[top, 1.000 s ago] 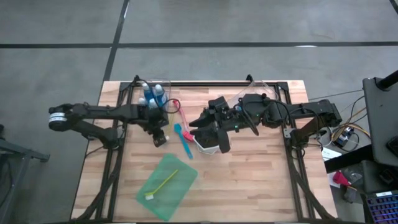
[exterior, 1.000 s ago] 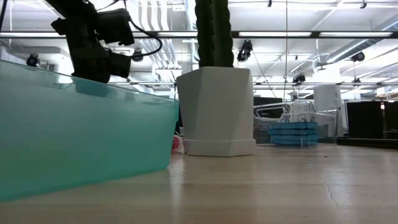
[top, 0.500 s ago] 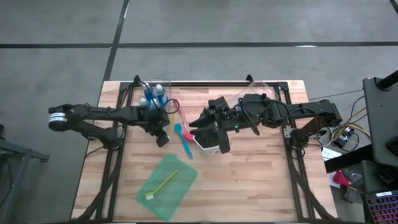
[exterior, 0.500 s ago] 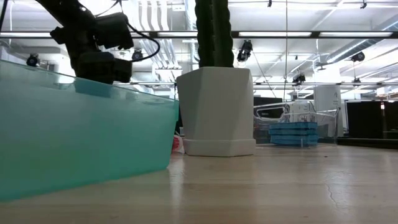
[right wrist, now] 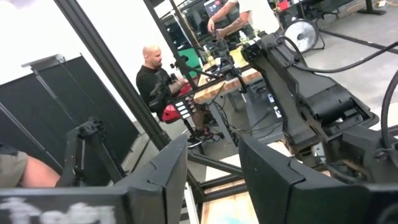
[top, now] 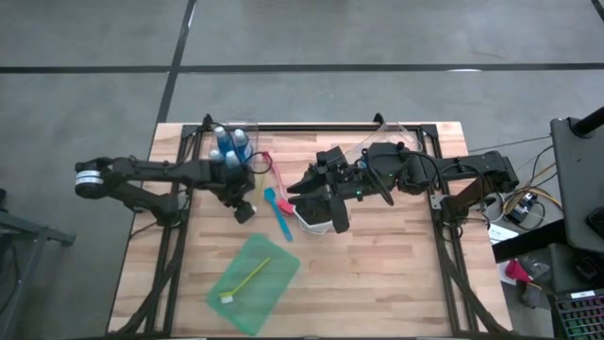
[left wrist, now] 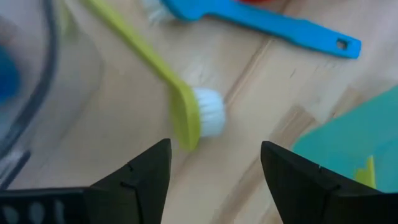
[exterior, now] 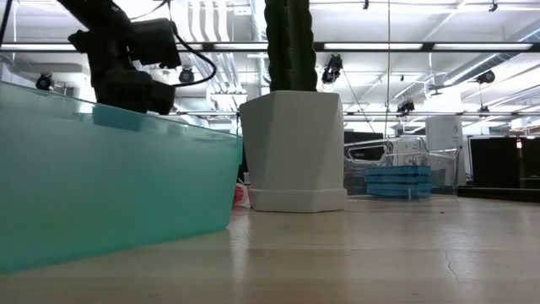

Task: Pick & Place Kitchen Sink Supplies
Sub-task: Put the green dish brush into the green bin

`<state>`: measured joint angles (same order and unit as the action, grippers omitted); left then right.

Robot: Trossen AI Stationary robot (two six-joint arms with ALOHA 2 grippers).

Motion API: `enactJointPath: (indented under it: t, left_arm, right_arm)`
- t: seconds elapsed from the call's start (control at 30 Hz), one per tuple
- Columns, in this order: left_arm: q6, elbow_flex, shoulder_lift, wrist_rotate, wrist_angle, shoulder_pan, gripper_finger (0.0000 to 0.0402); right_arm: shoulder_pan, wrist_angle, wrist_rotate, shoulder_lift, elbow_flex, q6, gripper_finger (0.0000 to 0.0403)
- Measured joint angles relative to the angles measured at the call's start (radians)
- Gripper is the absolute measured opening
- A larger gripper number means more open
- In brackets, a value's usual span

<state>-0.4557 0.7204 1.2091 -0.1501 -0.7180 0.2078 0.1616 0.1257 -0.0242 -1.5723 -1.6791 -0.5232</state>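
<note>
My left gripper (top: 243, 210) (left wrist: 214, 155) points steeply down over the table with its fingers open. Below them a yellow brush (left wrist: 180, 99) lies flat on the wood, its white bristle head just ahead of the fingertips, untouched. A blue brush (top: 279, 213) (left wrist: 280, 25) and a red brush (top: 274, 174) lie beside it. Blue bottles with white caps (top: 232, 144) stand in a clear container at the far left. A lime brush (top: 247, 277) lies in the green bin (top: 253, 281). My right gripper (right wrist: 212, 162) is held level and high above the white pot (top: 317, 217), open and empty.
The cactus in its white pot (exterior: 292, 152) stands mid-table under the right arm. The translucent green bin (exterior: 110, 186) fills the near left. A clear box with stacked blue sponges (exterior: 396, 181) sits farther back. People show in the room beyond the table (right wrist: 155, 81). Bare wood lies toward the near right.
My left gripper has stayed over the same spot and rolled a little about its own axis. My right arm has kept still.
</note>
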Motion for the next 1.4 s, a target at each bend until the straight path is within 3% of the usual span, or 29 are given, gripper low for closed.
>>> enactJointPath:
  t: [0.23, 0.4, 0.67, 0.93, 1.2, 1.4]
  left_arm:
    - [-0.103, 0.088, -0.020, -0.028, -0.070, -0.015, 0.0238]
    - [-0.250, 0.108, -0.022, 0.015, -0.079, -0.055, 0.0238]
    - [-0.433, 0.093, -0.021, 0.196, -0.084, -0.147, 0.0238]
    - [-0.565, 0.092, -0.021, 0.463, -0.061, -0.285, 0.0238]
    - [-0.718, 0.090, -0.021, 0.489, -0.060, -0.437, 0.0238]
    - [-0.803, 0.048, -0.012, 0.618, -0.061, -0.486, 0.0238]
  right_arm:
    - [0.000, 0.000, 0.000, 0.000, 0.000, 0.003, 0.0138]
    - [0.000, 0.003, 0.000, 0.000, 0.000, 0.011, 0.0131]
    - [0.000, 0.027, 0.000, 0.000, 0.000, 0.030, 0.0131]
    - [-0.001, 0.031, 0.000, 0.000, 0.000, 0.056, 0.0141]
    - [-0.002, 0.052, -0.001, 0.000, 0.000, 0.071, 0.0131]
    - [-0.007, 0.051, -0.002, 0.004, 0.000, 0.106, 0.0128]
